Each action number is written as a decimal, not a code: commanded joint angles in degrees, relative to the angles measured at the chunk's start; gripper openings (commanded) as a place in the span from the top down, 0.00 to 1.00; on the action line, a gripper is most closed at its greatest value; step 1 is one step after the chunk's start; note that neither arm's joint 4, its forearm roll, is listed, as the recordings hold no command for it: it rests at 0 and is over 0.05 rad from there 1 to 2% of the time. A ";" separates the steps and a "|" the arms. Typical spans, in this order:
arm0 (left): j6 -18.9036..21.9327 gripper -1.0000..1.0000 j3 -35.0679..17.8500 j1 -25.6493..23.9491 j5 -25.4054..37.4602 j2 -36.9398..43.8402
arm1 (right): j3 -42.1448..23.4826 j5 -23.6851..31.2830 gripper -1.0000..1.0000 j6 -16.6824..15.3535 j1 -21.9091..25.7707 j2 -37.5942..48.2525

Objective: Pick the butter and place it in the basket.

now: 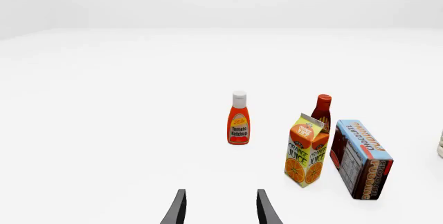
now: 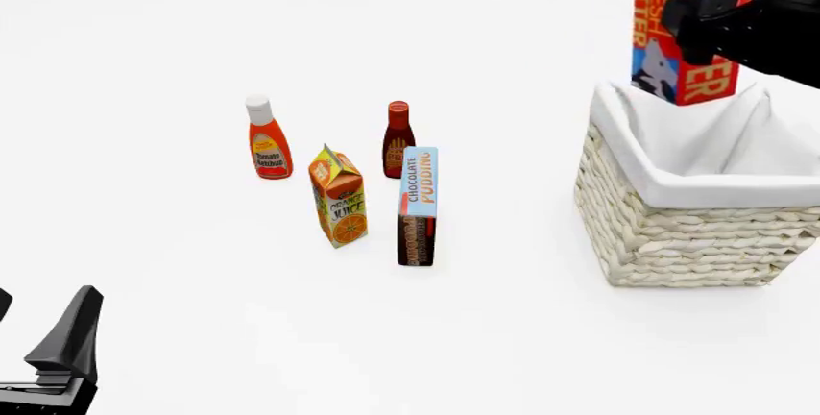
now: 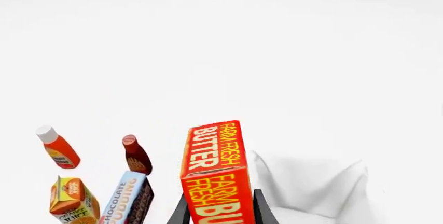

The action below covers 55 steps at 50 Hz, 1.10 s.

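Right gripper (image 3: 220,209) clamped on the butter (image 2: 688,26), carton held upright in the air above the basket (image 2: 679,232) (over its far left corner), left gripper (image 1: 220,208) parted and empty, low near the table's front-left edge.

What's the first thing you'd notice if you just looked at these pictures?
The bright red butter box, held up in the air by the right gripper over the back left corner of the big wicker basket. Next, the little huddle of groceries left of the basket: ketchup, orange juice, chocolate pudding and a dark red bottle.
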 commanded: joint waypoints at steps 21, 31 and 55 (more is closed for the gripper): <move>0.00 0.00 0.00 0.00 0.00 0.00 | 4.68 -7.27 1.00 4.03 -3.62 -3.72; 0.00 0.00 0.00 0.00 0.00 0.00 | 5.52 -8.38 1.00 4.30 -3.71 -4.94; 0.00 0.00 0.00 0.00 0.00 0.00 | 7.81 -13.16 1.00 5.08 -4.17 -4.11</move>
